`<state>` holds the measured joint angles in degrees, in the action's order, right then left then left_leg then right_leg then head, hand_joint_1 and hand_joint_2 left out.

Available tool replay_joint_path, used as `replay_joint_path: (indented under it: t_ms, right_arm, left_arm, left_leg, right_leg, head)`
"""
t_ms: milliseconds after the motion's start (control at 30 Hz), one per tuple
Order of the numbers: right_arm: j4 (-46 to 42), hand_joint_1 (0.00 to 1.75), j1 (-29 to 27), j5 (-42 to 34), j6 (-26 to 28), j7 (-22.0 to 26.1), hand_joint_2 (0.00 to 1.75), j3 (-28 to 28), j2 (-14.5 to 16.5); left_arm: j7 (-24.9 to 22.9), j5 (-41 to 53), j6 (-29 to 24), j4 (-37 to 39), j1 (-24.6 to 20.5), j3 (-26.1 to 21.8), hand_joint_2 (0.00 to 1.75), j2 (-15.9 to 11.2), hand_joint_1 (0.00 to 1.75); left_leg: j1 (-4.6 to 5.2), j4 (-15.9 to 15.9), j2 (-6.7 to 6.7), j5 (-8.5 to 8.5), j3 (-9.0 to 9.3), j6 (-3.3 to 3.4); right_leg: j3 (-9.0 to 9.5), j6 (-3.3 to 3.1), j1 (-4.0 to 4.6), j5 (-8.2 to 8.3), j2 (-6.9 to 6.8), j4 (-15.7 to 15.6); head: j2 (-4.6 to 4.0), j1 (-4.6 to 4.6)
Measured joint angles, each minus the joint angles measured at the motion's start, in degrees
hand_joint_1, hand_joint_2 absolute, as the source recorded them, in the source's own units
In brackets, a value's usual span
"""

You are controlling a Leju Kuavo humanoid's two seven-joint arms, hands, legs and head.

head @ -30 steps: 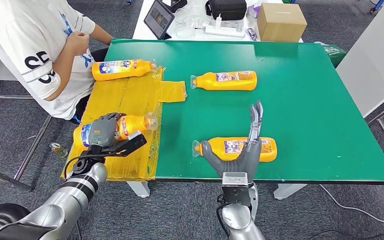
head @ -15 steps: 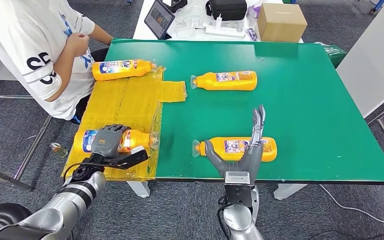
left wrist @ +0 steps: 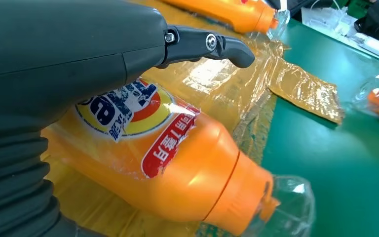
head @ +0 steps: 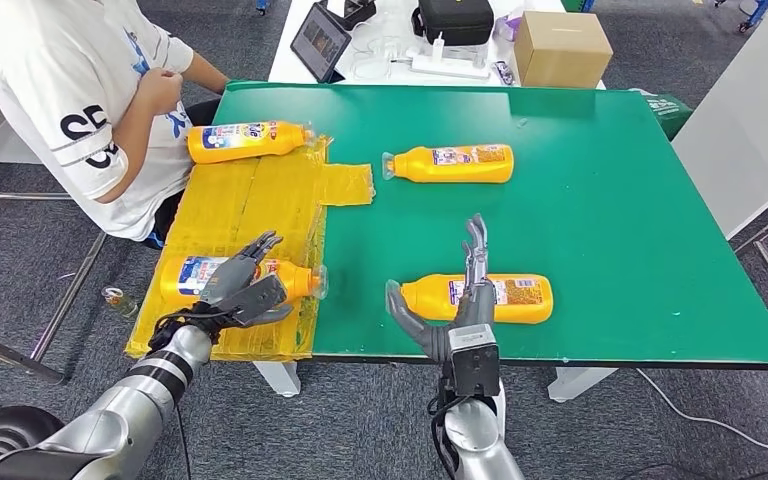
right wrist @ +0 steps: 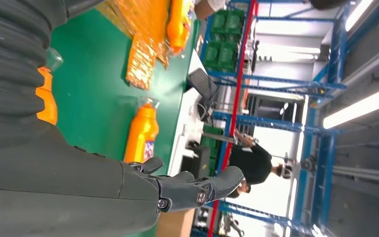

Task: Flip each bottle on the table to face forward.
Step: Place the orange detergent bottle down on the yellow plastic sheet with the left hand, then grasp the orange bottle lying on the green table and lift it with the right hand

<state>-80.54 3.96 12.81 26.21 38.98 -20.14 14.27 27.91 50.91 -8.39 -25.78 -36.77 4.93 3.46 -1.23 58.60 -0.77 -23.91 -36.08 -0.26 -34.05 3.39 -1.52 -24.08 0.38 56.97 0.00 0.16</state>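
Left hand (head: 245,290), lower left of frame, fingers spread wide, holds nothing, lies over near-left bottle (head: 200,275) on yellow film. Right hand (head: 465,305), lower centre, open, upright just before near-right bottle (head: 505,297) on tabletop (head: 640,200). Both bottles' long axes run left-right.

The near-left bottle (left wrist: 168,163) is showing a round label with blue lettering too cut off by the hand to read, and beneath it a red banner carrying white Chinese characters (blurred, not legible to me). The person's white shirt (head: 60,80) is bearing large black letters, seemingly "SE", partly folded away. The labels on the other bottles are reading as too small to make out.
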Motion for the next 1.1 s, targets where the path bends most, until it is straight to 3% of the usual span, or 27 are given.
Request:
replay_joint_path:
  t_ms: [200,367,500,633,767,933,1100]
  right_arm:
    - [2.09,0.00,0.35,-2.44,-3.52,-0.35,1.75,1.21,0.02]
    - [3.42,0.00,0.64,-2.50,-4.16,-0.42,1.75,1.94,0.04]
    - [4.61,0.00,0.91,0.31,-4.55,-1.62,1.75,2.02,0.04]
    - [5.89,0.00,1.22,8.06,-3.35,-5.49,1.75,1.92,-0.72]
    - [6.04,0.00,1.97,17.26,-2.38,-10.84,1.75,1.99,-3.94]
    - [5.74,0.00,2.46,25.81,-4.34,-17.76,1.75,3.31,-9.40]
    - [5.07,0.00,2.46,31.15,-6.71,-22.09,1.75,4.94,-14.16]
  left_arm:
    - [1.03,-7.59,7.61,-0.58,-0.08,-2.18,0.00,0.08,0.00]
    - [1.52,-10.77,8.80,-0.91,0.07,-3.72,0.00,0.39,0.00]
    - [5.51,-22.61,7.08,-2.99,1.86,-8.02,1.75,1.85,0.00]
    - [11.09,-35.17,-1.69,-11.23,6.05,-12.70,1.75,4.73,0.00]
    - [12.30,-39.62,-9.39,-23.64,10.97,-12.56,1.75,6.46,0.00]
    - [12.44,-43.15,-11.28,-35.79,16.60,-10.50,1.75,7.78,0.00]
    - [12.44,-43.39,-12.01,-43.08,20.81,-8.44,1.75,8.13,0.00]
  left_leg:
    - [-0.01,-0.01,-0.06,0.05,0.20,-0.03]
    - [0.00,-0.01,-0.10,0.07,0.21,-0.02]
    - [0.00,0.00,-0.08,0.07,0.18,-0.02]
    - [0.00,0.01,-0.03,0.07,0.02,-0.02]
    - [0.01,0.02,-0.05,0.06,-0.13,-0.02]
    - [0.03,0.03,-0.06,0.03,-0.25,-0.01]
    - [0.03,0.03,-0.06,0.00,-0.26,0.01]
  right_leg:
    - [0.22,0.00,0.00,0.00,-0.01,0.00]
    - [0.25,0.00,-0.01,0.02,-0.02,0.00]
    - [0.15,0.01,0.00,0.04,0.00,0.00]
    - [-0.04,0.01,0.00,0.05,0.01,0.01]
    - [-0.14,0.01,-0.01,0.04,0.00,0.00]
    - [-0.24,0.02,-0.03,0.03,0.00,-0.03]
    - [-0.27,0.02,-0.03,0.03,0.00,-0.04]
  head:
    - [0.00,0.01]
    - [0.00,0.01]
    - [0.00,0.01]
    - [0.00,0.01]
    - [0.00,0.01]
    - [0.00,0.00]
    - [0.00,-0.01]
